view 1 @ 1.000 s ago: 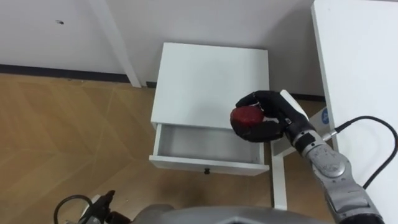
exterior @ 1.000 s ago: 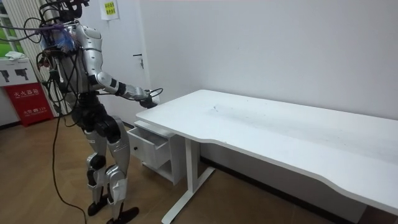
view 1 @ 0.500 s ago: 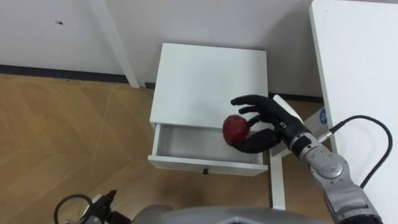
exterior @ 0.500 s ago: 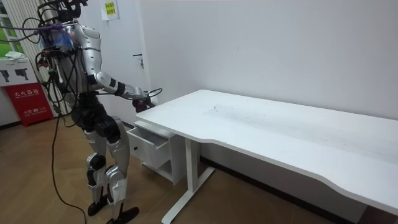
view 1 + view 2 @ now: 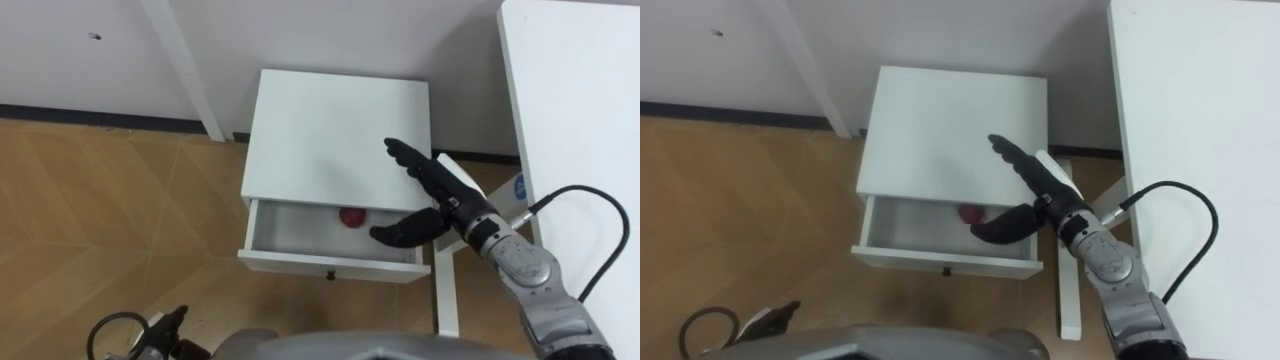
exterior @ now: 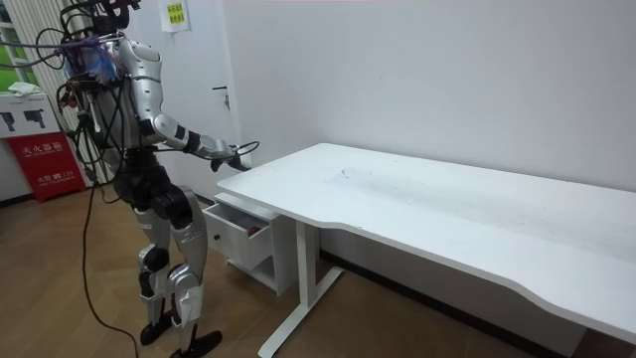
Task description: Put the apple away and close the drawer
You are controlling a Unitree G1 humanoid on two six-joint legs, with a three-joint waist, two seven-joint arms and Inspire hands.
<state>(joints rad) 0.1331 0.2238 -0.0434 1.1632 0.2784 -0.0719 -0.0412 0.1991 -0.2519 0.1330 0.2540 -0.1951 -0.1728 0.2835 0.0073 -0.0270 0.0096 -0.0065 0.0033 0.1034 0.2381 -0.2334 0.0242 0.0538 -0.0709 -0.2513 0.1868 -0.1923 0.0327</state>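
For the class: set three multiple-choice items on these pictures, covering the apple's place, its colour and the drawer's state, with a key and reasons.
1. Where is the apple?
A on a chair
B in the drawer
C on a plate

2. Its colour?
A green
B yellow
C red

3. The drawer is:
A open
B shut
C lifted out

Key:
1 B, it lies inside the drawer, below the open right hand.
2 C, it shows red against the white drawer.
3 A, its front stands out from the cabinet.
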